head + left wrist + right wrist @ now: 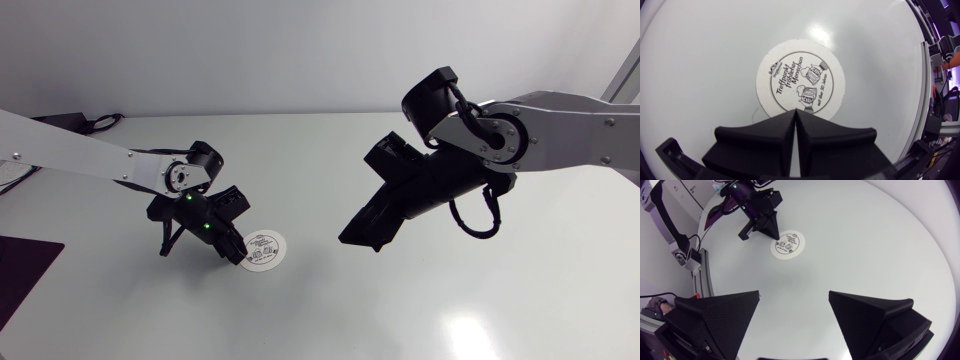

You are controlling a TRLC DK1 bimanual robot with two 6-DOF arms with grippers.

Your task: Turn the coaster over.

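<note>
Lying flat on the white table [330, 310], the round coaster [800, 80] meets my left gripper [796, 113], fingers pressed together at its edge; my right gripper [357, 239] hangs spread, well apart.

Bright o/h light w/ glare on table [470, 335], soft shadows.

Round white coaster [264, 250] flat, printed face up

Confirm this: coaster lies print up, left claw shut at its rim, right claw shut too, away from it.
Wrong on one point: the right claw is open, fingers wide apart, as the right wrist view shows. The coaster does lie print up, left claw shut at its rim.
</note>
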